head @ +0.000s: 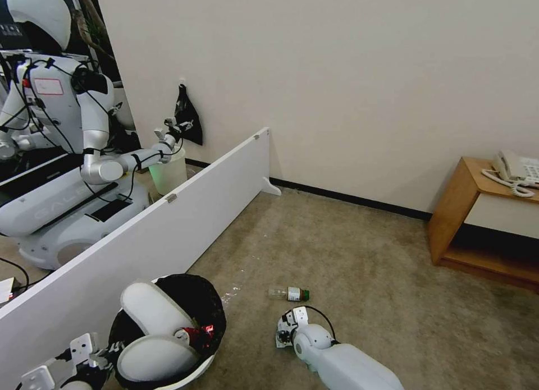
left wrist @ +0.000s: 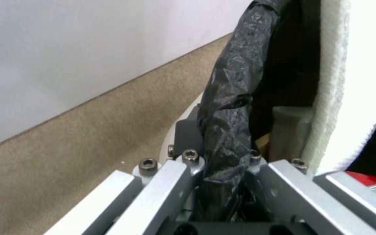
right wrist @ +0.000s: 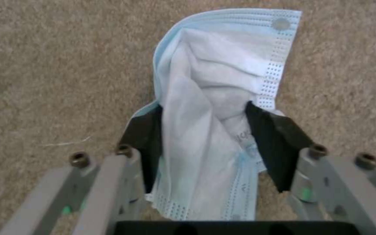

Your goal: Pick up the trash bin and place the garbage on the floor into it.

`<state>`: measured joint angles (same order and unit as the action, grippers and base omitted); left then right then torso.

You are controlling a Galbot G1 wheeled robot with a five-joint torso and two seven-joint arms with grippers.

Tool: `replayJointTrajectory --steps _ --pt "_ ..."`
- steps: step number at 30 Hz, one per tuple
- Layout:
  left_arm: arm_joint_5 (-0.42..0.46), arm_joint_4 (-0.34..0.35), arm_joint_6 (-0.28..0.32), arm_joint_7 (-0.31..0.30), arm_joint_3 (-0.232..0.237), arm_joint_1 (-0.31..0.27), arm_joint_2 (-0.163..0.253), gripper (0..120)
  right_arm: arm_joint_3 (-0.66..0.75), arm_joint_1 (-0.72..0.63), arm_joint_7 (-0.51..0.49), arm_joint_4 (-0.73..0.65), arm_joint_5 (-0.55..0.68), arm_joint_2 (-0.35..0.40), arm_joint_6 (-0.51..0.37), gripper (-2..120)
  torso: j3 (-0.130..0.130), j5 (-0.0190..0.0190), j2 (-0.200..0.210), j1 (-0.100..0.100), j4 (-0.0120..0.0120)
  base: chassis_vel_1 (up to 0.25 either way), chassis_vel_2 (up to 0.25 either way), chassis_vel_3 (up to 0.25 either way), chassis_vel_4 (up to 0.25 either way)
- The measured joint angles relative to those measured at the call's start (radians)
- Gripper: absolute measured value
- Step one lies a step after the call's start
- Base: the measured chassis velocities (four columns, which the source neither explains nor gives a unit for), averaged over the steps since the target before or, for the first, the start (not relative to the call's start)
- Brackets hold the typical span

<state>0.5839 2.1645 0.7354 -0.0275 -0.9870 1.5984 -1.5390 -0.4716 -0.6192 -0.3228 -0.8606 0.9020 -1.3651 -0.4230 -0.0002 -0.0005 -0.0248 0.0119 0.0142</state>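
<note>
1. Right gripper [right wrist: 203,130]: the two dark pads stand part-closed on either side of the face mask [right wrist: 223,98]. The cloth is bunched between them but not yet pinched. In the head view this gripper [head: 286,328] is low over the carpet [head: 365,255], and I cannot tell whether the mask has left the floor.

2. Left gripper [left wrist: 223,169]: closed on the black bag [left wrist: 233,98] folded over the rim of the trash bin [head: 208,362]. In the head view the bin sits tilted at this gripper, with two white slippers [head: 154,311] and a red can [head: 196,335] inside.

3. Risk, mask: there is no firm grip yet, and the cloth lies between and ahead of the pads. A quick lift or swing could leave the fabric behind.

4. Risk, bin: the left hold appears to include thin bag film. If the film slides on the rim, the bin may sag or tip and spill the slippers.

5. Risk, transfer: the bin mouth lies well to the left of the right gripper and is crowded by the slippers. A release short of the rim would put the mask back on the carpet.

6. Outstanding: a clear bottle [head: 289,293] lies on the carpet just beyond the right gripper. A careless sweep could knock it rolling.
</note>
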Motion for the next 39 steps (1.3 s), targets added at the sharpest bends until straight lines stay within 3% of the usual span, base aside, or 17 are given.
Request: replayJointTrajectory --steps 6,10,13,14,26,30,39 --pt "0.000 -0.001 0.000 0.000 0.000 -0.001 -0.001 2 -0.012 0.000 0.006 0.002 -0.008 0.001 0.001 30 0.000 0.0005 0.000 0.000 -0.0005 0.000 0.000 0.000 0.000" --pt "-0.003 -0.004 0.000 0.001 0.002 -0.005 -0.001 2 -0.023 -0.011 0.005 -0.026 -0.004 0.013 -0.001 10 0.000 0.0005 0.000 0.000 -0.0003 0.000 0.000 0.000 0.000" --pt "-0.004 -0.005 0.000 0.001 0.002 -0.005 -0.002 2 -0.024 -0.012 0.005 -0.028 -0.003 0.014 -0.001 7 0.000 0.0006 0.000 0.000 -0.0002 0.000 0.000 0.000 0.000" --pt "-0.006 -0.006 0.000 0.001 0.004 -0.006 -0.002 2 -0.026 -0.015 0.004 -0.037 -0.001 0.019 -0.003 0 0.000 0.0004 0.000 0.000 -0.0003 0.000 0.000 0.000 0.000" --pt "-0.013 -0.008 0.000 0.001 0.012 -0.009 -0.005 2 -0.040 -0.039 -0.002 -0.168 0.046 0.084 -0.009 0 0.000 0.0009 0.000 0.000 -0.0005 0.000 0.000 0.000 0.000" --pt "-0.015 -0.008 0.000 0.000 0.021 -0.013 -0.005 2 -0.025 -0.045 -0.043 -0.346 0.086 0.165 -0.003 0 0.000 0.0008 0.000 0.000 -0.0006 0.000 0.000 0.000 0.000" --pt "0.002 0.001 0.000 -0.011 0.026 -0.017 -0.002 2 0.019 -0.007 -0.075 -0.582 0.109 0.310 0.041 0 0.000 0.0005 0.000 0.000 -0.0003 0.000 0.000 0.000 0.000"
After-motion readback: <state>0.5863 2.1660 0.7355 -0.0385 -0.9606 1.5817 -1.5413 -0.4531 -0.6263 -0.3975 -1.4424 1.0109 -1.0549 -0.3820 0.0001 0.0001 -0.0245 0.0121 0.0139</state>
